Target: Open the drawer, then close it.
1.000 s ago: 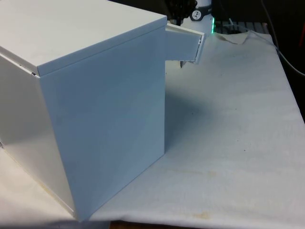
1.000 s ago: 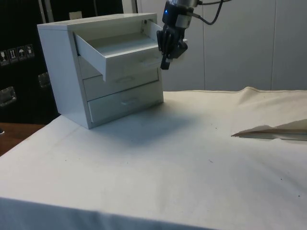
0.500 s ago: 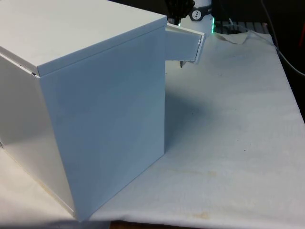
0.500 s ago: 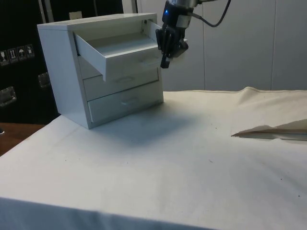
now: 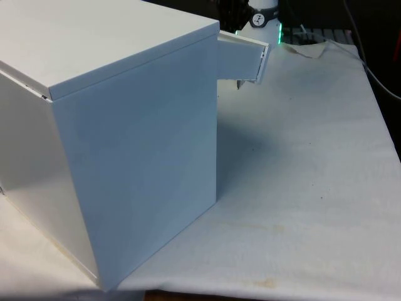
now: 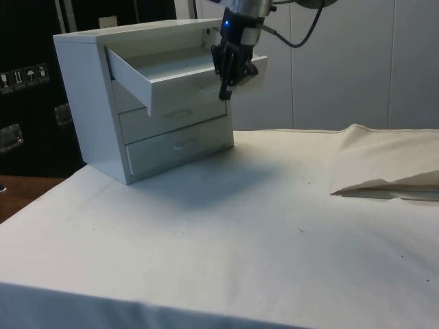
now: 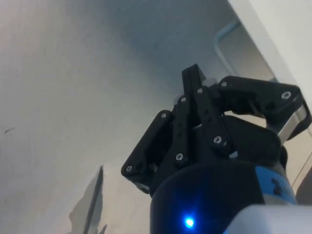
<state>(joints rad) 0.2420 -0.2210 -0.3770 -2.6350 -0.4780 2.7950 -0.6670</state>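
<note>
The side view shows the white chest of drawers (image 6: 154, 99) from its front, with the top drawer (image 6: 171, 79) pulled out. The black end effector (image 6: 226, 75) hangs at the front of that drawer, at the drawer's corner farthest from that camera, with its tips pointing down. The two lower drawers (image 6: 180, 130) sit shut, below the end effector and further back.

In the front view the chest (image 5: 119, 138) turns its plain back and side to the camera, so the drawers are hidden. Just the end of the open drawer (image 5: 241, 59) pokes out past the chest's edge.

In the wrist view the fingers (image 7: 187, 117) are pressed together with nothing between them (clenched on nothing). Beyond them is a thin bar handle (image 7: 222, 46) on a drawer front, apart from the fingertips.

Under the end effector the cloth-covered surface (image 6: 260, 226) is bare. It stretches wide and flat away from the chest. A raised fold in the cloth (image 6: 384, 181) lies well away, off to the side.
</note>
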